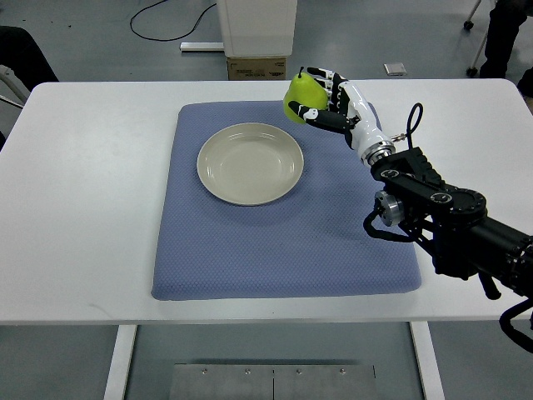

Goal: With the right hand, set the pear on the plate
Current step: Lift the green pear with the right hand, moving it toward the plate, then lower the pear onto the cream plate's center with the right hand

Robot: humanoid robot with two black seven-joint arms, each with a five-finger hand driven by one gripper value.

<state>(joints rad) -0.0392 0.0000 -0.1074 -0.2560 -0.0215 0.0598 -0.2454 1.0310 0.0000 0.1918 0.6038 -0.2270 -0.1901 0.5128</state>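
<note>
1. Pear (298, 97) sits in the right hand (326, 102), at the far edge of the blue mat (275, 250) — fingers curled around its right side, stem pointing up and away, so its long axis looks roughly upright.
2. Whether it is lifted or touching the mat cannot be told from above.
3. Plate (250, 164) lies empty near the mat's middle, just to the left of the pear and nearer the robot — that offset is what the coming move likely turns on.
4. Right arm crosses the white tabletop (83, 208) from the right edge; no left hand shows.
</note>
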